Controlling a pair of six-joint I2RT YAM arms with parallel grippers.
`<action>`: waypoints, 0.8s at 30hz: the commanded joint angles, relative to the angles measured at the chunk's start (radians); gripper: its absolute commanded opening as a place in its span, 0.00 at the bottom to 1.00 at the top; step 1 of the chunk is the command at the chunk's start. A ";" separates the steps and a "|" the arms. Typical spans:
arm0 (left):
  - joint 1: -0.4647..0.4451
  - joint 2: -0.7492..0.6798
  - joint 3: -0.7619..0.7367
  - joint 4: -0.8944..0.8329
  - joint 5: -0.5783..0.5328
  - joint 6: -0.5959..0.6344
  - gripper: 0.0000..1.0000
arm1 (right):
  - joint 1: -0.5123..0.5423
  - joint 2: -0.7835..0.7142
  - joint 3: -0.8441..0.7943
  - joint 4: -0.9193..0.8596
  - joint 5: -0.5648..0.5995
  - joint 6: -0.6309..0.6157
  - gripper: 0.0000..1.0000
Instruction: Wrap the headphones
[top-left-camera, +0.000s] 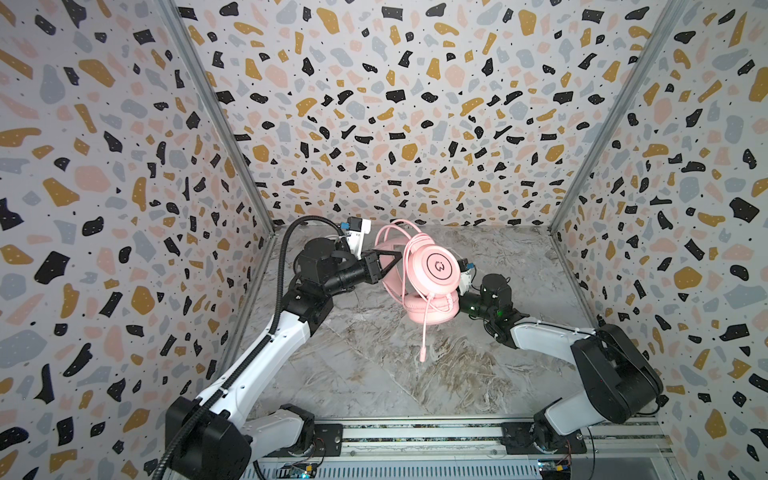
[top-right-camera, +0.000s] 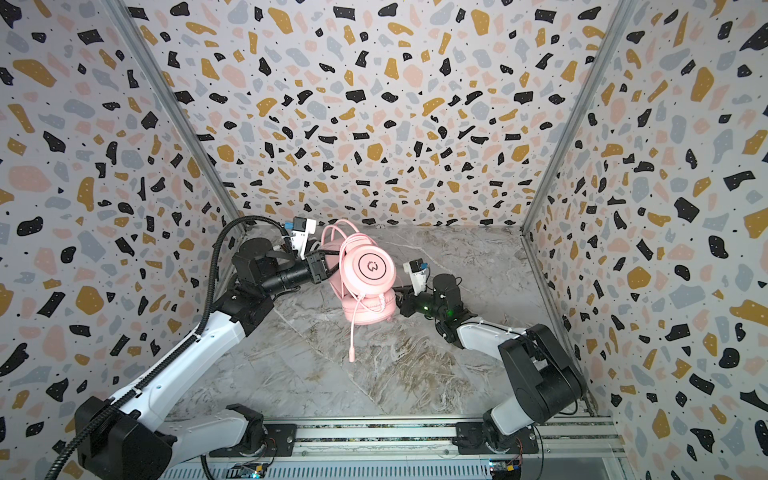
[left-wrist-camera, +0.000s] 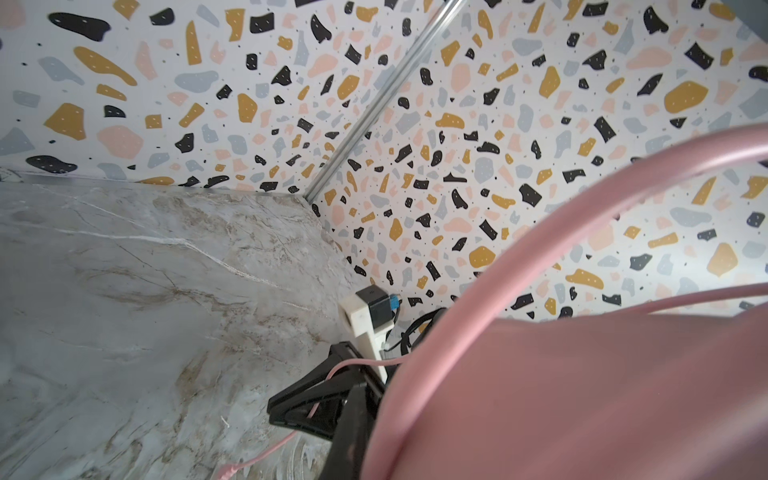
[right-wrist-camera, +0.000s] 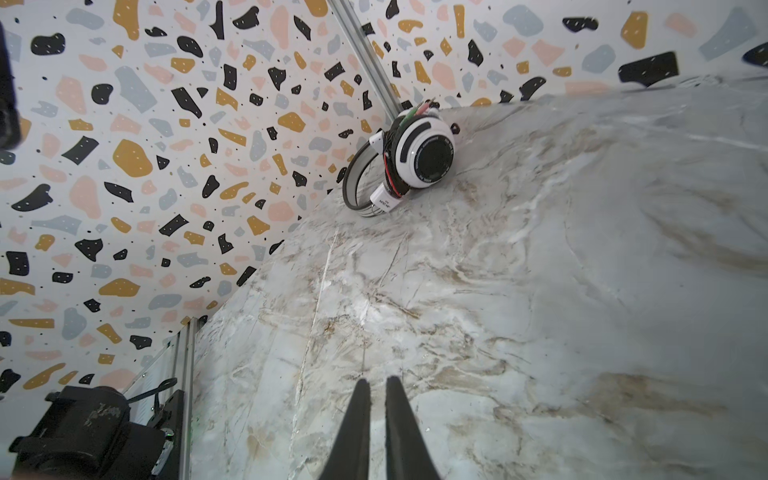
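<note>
In both top views the pink headphones (top-left-camera: 436, 270) (top-right-camera: 368, 268) hang in the air above mid-table, one ear cup up and the other (top-left-camera: 434, 313) below it. Pink cable loops over the band, and its plug end (top-left-camera: 423, 355) (left-wrist-camera: 226, 471) dangles. My left gripper (top-left-camera: 395, 259) (top-right-camera: 332, 262) is shut on the pink headset by the band. My right gripper (top-right-camera: 397, 296) (right-wrist-camera: 377, 380) sits just right of the lower cup. Its jaws are a narrow slit apart with nothing seen between them. The white headphones (right-wrist-camera: 419, 156), black-striped, lie in a far corner and show only in the right wrist view.
Terrazzo-patterned walls (top-left-camera: 395, 124) close in three sides of the marble tabletop (top-left-camera: 374, 374). A metal rail (top-left-camera: 415, 432) carrying both arm bases runs along the front edge. The right arm's wrist camera mount (left-wrist-camera: 365, 320) sits close beside the pink headset.
</note>
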 joint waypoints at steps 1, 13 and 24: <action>0.001 -0.049 -0.021 0.187 -0.168 -0.199 0.00 | 0.037 0.035 -0.006 0.093 0.000 0.070 0.11; 0.002 -0.082 -0.064 0.072 -0.684 -0.458 0.00 | 0.180 0.097 -0.044 0.094 -0.008 0.083 0.07; 0.012 -0.132 -0.112 -0.152 -1.205 -0.441 0.00 | 0.307 -0.087 -0.072 -0.208 0.070 -0.034 0.07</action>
